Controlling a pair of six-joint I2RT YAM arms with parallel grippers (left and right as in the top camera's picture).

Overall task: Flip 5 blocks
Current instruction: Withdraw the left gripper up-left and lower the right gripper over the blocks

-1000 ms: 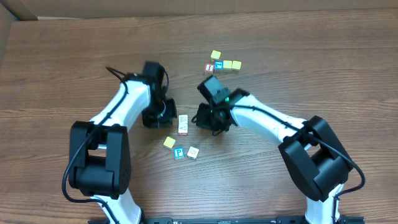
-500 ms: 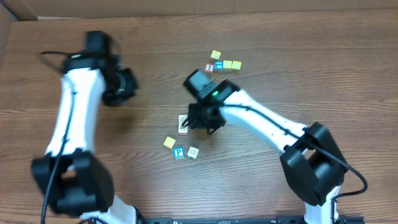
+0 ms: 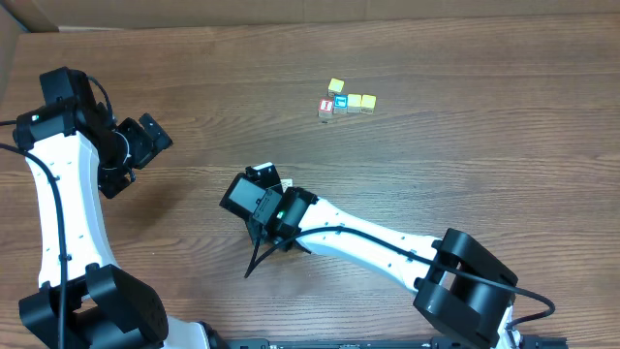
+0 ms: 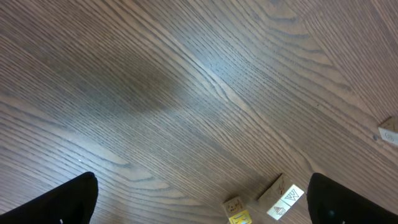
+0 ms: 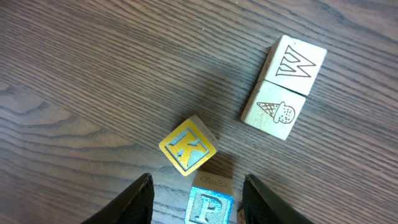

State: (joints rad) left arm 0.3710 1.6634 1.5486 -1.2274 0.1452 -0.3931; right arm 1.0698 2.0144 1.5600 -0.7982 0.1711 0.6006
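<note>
A wooden counter is seen from above, with two white and black robot arms reaching over it.

The right arm stretches across to the middle of the counter, a little toward the near edge, and from overhead it covers the blocks beneath it. The right wrist camera shows four of them. A yellow K block sits turned like a diamond. Just below it lies a blue P block, cut off by the bottom of the picture. Up and to the right, a cream W block and a cream ice-cream-cone block touch side by side.

The right gripper is partly open. Its two dark fingers stand either side of the blue P block with bare wood showing on both sides, so nothing is gripped.

The left gripper hangs near the left edge, well apart from the blocks, its fingers spread wide and empty.

Toward the far edge sits a separate group of small cubes, yellow, red-faced and blue among them.
</note>
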